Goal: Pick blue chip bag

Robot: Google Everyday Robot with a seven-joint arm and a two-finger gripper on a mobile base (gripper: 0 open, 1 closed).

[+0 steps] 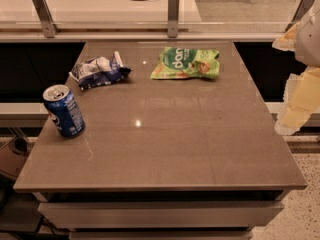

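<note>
The blue chip bag (pixel 100 70) is a small, wrinkly dark blue and white foil bag with a little red mark. It lies at the back left of the brown table (pixel 165 144). My gripper (pixel 278 86) hangs at the right edge of the view, beyond the table's right side and above floor level. Its two pale yellow fingers (pixel 300 101) are spread apart and hold nothing. It is far to the right of the bag, about a table's width away.
A larger green snack bag (pixel 186 63) with white lettering lies at the back middle. A blue soda can (pixel 63 110) stands upright near the left edge, in front of the chip bag. A railing with metal posts (pixel 173 14) runs behind the table.
</note>
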